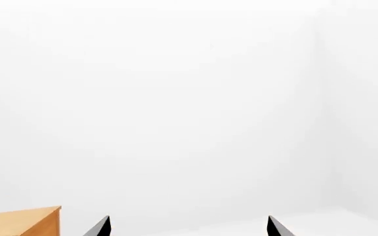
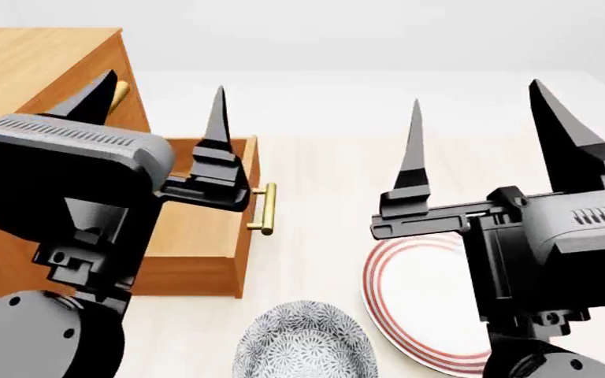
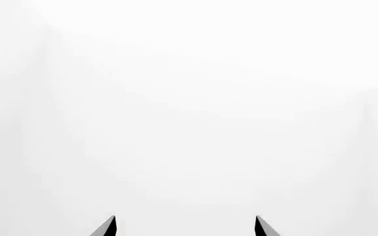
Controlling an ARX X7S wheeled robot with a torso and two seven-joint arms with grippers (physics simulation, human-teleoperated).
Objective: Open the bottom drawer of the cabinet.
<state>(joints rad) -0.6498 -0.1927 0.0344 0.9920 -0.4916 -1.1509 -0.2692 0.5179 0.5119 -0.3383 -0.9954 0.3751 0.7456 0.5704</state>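
The orange-brown cabinet (image 2: pixel 40 71) stands at the left of the head view. Its bottom drawer (image 2: pixel 202 236) stands pulled out toward the right, with its brass bar handle (image 2: pixel 265 209) on the front. Another brass handle (image 2: pixel 120 93) peeks out higher up. My left gripper (image 2: pixel 161 87) is open and empty, raised in front of the cabinet with its fingers pointing up, touching nothing. My right gripper (image 2: pixel 478 94) is open and empty, raised to the right of the drawer. The left wrist view shows open fingers (image 1: pixel 104 226) and a cabinet corner (image 1: pixel 25 221). The right wrist view shows open fingers (image 3: pixel 109 227) against white.
A white plate with red rings (image 2: pixel 428 307) lies under the right arm. A grey patterned bowl (image 2: pixel 302 346) sits in the near middle, just in front of the open drawer. White walls stand behind.
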